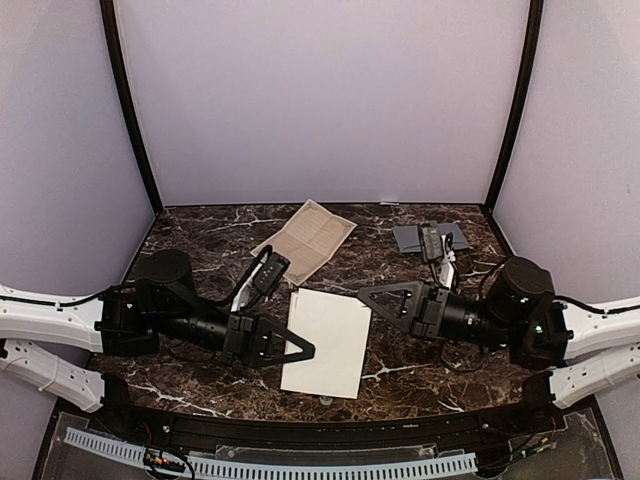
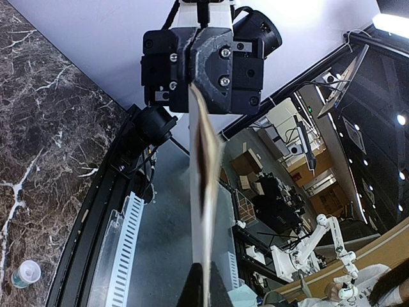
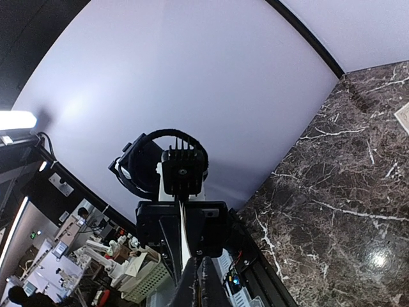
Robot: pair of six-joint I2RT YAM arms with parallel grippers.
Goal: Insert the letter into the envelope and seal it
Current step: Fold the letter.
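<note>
The letter [image 1: 330, 345], a white sheet, is held up in the air over the middle of the table [image 1: 200, 245], and both arms have it. The left gripper [image 1: 303, 350] is closed on its near left edge and the right gripper [image 1: 368, 294] is closed on its far right corner; each wrist view shows the paper edge-on between the fingers. Its long axis runs from far to near. The envelope [image 1: 408, 238] lies flat at the far right, behind the right gripper and apart from the letter, so the right arm is nearer to it. Nothing seems to be inside it, and the arm partly hides its flap.
</note>
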